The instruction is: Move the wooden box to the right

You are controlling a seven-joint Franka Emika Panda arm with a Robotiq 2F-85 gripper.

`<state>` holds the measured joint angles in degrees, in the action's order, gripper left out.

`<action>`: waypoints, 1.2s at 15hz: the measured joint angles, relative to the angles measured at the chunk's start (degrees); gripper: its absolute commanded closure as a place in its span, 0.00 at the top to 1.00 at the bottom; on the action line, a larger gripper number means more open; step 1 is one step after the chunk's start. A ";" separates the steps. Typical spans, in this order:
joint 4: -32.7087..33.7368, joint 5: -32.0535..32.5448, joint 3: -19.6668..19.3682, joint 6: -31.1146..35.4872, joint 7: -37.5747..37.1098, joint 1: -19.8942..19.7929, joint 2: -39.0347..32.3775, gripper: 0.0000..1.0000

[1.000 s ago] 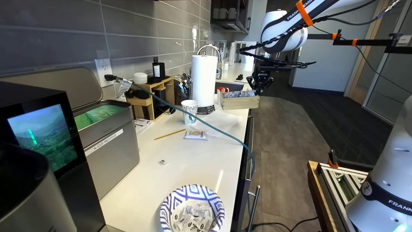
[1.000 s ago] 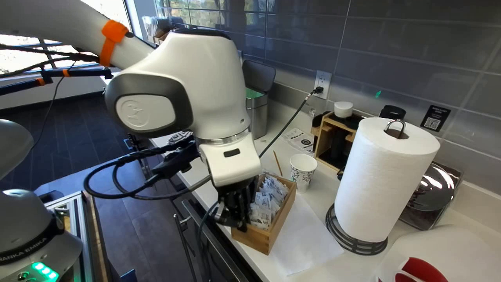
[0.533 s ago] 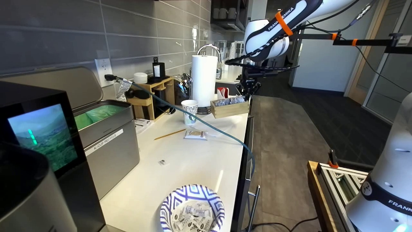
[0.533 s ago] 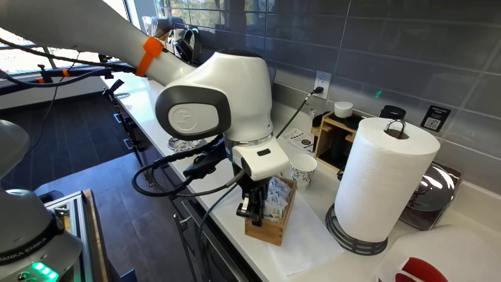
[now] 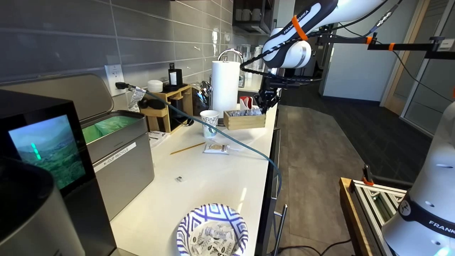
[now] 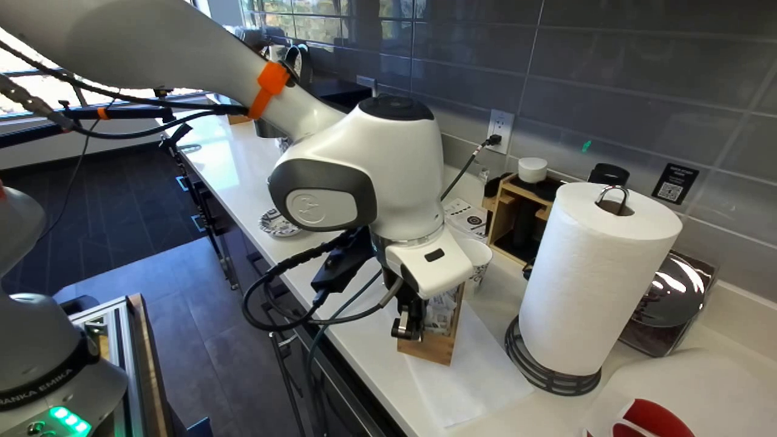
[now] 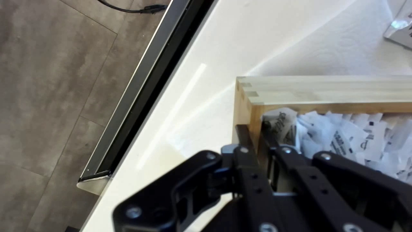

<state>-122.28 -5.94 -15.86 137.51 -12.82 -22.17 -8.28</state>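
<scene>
Currently the hand is clamped onto a short end wall of the wooden box, one finger outside, one within. Box filled with paper packets, print mostly too blurred to read. It is over the counter, near the paper cup and the paper-towel roll; whether it touches down, cannot tell. Farther out: bin labelled "K-CUP RECYCLE"; blue-and-white bowl of sachets, "pepper" legible on some. Arm base lettered "ANKA EMIKA", start cut off.

Against half a second ago: hand and box have moved together, in from the counter's front edge and closer to the cup. In an exterior view the arm now hides part of that cup, which stood clear then.
</scene>
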 measured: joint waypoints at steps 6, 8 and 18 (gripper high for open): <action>0.94 -2.31 -0.65 0.00 2.30 -0.02 -2.82 0.03; 1.02 -2.35 -0.89 0.00 2.31 -0.02 -3.52 0.03; 3.79 -4.44 -0.60 0.00 3.09 0.02 -7.25 0.03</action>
<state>-118.48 -10.38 -16.46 137.51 -9.73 -22.15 -15.53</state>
